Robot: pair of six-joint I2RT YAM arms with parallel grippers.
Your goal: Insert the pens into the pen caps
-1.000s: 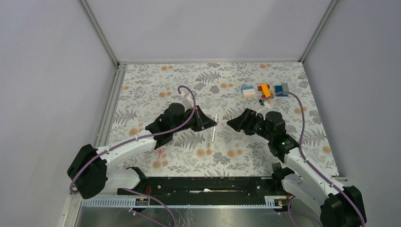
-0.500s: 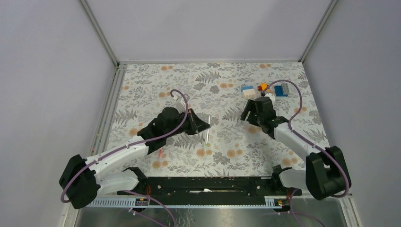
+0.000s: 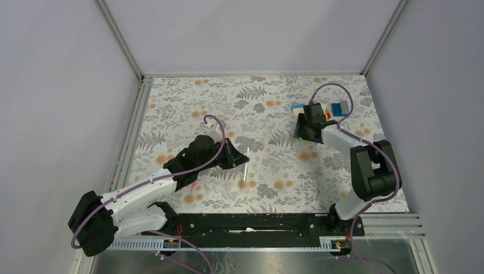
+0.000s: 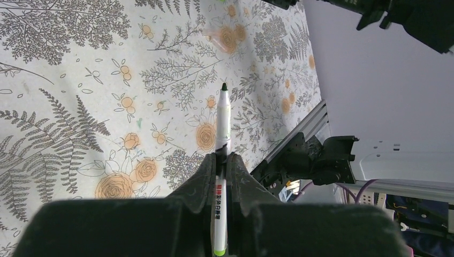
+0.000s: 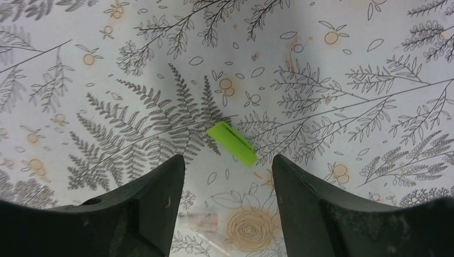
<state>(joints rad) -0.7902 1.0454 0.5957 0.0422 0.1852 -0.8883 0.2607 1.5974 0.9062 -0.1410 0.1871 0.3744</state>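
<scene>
Left gripper [image 4: 221, 158]: clamped tight on the pen [image 4: 222, 120] — white barrel, bare dark tip sticking out past the fingers, held above the mat [image 4: 80, 80].
Right gripper [image 5: 227, 161]: jaws apart, holding nothing, poised over the green cap [image 5: 233, 143].
Green cap: lying flat on the mat between the right fingers — not gripped.
Done: pen in hand.
To do: grip the cap and push the pen in; no pen looks capped yet.

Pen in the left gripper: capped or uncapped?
Uncapped. The pen in the left gripper shows a bare dark tip; the green cap lies on the table below the right gripper.
</scene>
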